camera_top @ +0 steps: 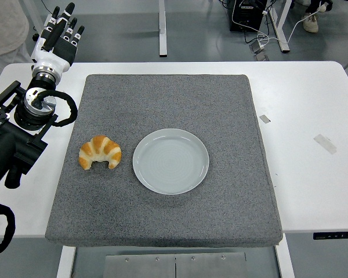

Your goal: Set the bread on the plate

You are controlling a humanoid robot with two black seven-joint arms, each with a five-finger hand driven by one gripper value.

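A golden croissant [100,152] lies on the grey mat [168,92], just left of an empty pale plate [170,161]. My left hand [58,33] is at the table's far left corner, well above and behind the croissant. Its fingers are spread straight and hold nothing. The black left arm [14,139] runs down the picture's left edge. The right arm is not in view.
Two small tape scraps [325,143] lie on the bare white table right of the mat. A person in a light garment [6,26] stands at the top left, behind the table.
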